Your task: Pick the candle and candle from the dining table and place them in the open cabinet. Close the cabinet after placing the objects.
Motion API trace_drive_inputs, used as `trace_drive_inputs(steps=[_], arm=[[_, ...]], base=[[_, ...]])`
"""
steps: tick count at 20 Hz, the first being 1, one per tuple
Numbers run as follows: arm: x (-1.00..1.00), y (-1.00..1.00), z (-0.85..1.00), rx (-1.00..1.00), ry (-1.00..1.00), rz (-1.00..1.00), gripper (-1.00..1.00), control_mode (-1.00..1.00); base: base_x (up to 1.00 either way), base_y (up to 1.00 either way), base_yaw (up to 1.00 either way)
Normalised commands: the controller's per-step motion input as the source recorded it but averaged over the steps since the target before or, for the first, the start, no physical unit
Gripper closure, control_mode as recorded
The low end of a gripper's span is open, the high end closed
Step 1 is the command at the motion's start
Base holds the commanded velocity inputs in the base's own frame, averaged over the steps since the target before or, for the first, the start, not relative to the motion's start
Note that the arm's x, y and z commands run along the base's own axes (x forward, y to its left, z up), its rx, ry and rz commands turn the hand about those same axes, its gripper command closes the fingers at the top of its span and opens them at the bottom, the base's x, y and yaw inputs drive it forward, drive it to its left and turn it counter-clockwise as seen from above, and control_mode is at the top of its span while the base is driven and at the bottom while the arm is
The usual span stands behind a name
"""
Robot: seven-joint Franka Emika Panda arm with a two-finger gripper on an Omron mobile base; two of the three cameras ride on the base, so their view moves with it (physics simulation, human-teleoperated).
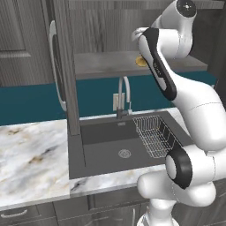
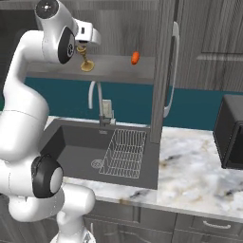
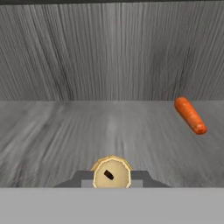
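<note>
Claw (image 2: 82, 47) clamped on the brass-holder candle (image 2: 86, 60), its base resting on the cabinet shelf (image 2: 118, 71).

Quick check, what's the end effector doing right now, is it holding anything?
End effector: closed on the brass-gold candle, holding it upright over the open cabinet shelf.
</note>
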Motion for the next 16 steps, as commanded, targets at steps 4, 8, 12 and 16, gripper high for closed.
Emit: trace_drive_inputs(steps=[4,8,12,16], arm=[[0.0,0.0,-0.22,0.0,0.0,0.0,1.0,-1.0],[0.0,0.0,-0.36,0.0,0.0,0.0,1.0,-1.0],[0.0,0.0,-0.15,0.0,0.0,0.0,1.0,-1.0],[0.0,0.0,-0.04,0.0,0.01,0.0,1.0,-1.0]], base=[[0.0,0.0,0.0],[0.0,0.0,0.0],[0.0,0.0,0.0],[0.0,0.0,0.0]])
